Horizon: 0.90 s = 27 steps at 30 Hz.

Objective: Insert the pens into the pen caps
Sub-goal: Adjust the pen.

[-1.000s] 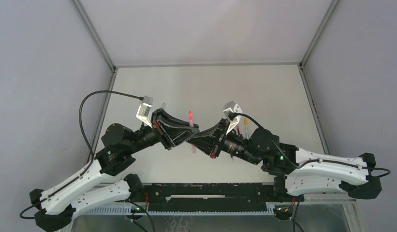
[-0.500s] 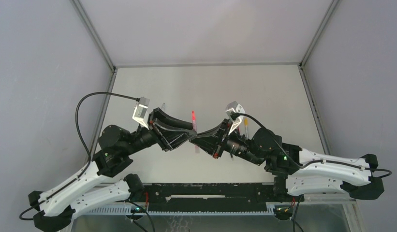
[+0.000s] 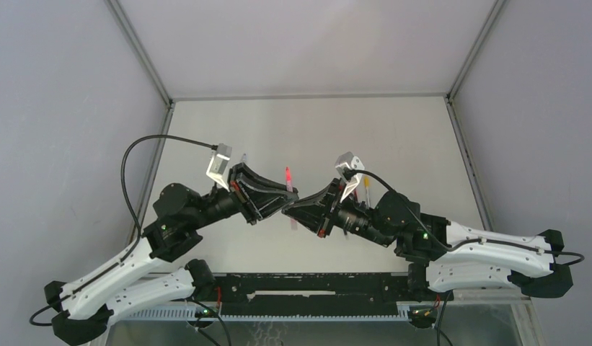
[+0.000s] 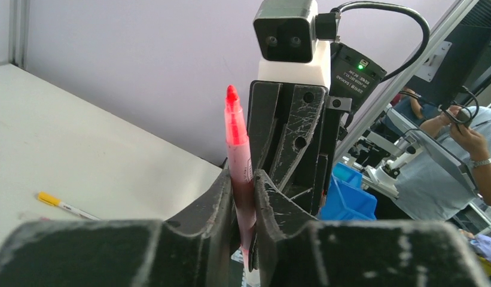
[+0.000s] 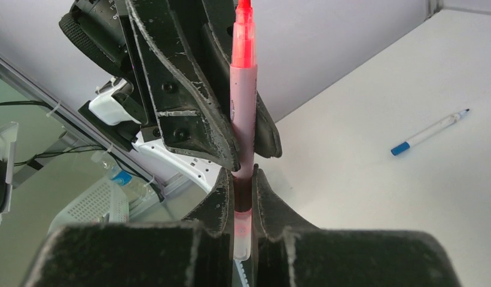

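1. Top external view: the left gripper and the right gripper meet tip to tip at the centre of the frame, above the white table. Their arms reach in from the two lower corners.
2. Between the two sets of fingertips sits the pink pen. Its bright end points toward the top of the frame, and a pale end shows just below the fingers.
3. Left wrist view: the left gripper's fingers are pressed onto the pen from both sides, pinching its lower half. The pen stands nearly upright at mid-frame with its bright tip up.
4. Behind the pen in that view, the right gripper faces the lens, with its wrist camera at top centre.
5. Right wrist view: the right gripper's fingers are clamped on the pen's clear lower end at bottom centre. The left gripper's fingers close on the paler pink section just above them.
6. The pen's body steps from a neon upper part to a paler sleeve. I cannot tell whether that step is a cap's edge.
7. A yellow pen lies flat on the table at the lower left of the left wrist view.
8. A blue pen lies flat at the right of the right wrist view, well apart from both grippers.
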Available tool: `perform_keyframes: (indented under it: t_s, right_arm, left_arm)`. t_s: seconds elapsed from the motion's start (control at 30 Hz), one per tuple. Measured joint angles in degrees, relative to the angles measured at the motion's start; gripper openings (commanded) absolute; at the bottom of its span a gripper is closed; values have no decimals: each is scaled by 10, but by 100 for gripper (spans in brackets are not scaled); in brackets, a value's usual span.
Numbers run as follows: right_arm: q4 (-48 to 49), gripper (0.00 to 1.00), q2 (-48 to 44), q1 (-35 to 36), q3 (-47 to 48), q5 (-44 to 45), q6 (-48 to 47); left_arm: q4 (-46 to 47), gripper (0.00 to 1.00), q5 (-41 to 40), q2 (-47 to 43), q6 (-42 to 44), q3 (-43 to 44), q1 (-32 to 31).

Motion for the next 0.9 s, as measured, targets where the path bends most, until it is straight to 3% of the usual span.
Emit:
perform_keyframes:
  t_s: [0.13, 0.2, 0.3, 0.37, 0.6, 0.9]
  right_arm:
    - [-2, 7, 0, 0, 0, -1, -2]
    - [-2, 18, 0, 0, 0, -1, -4]
    - [-3, 42, 0, 0, 0, -1, -5]
    - [-7, 46, 0, 0, 0, 4, -2]
    - [-38, 52, -9, 0, 0, 41, 0]
    - [-64, 53, 8, -3, 0, 67, 4]
  left_arm:
    - [-1, 1, 1, 3, -4, 0, -1]
    - [-2, 0, 1, 3, -9, 0, -3]
    - [-2, 0, 1, 3, -10, 0, -4]
    - [-9, 0, -1, 2, -6, 1, -5]
    - [-94, 0, -83, -12, 26, 17, -8]
    - [-201, 0, -220, -11, 46, 71, -8]
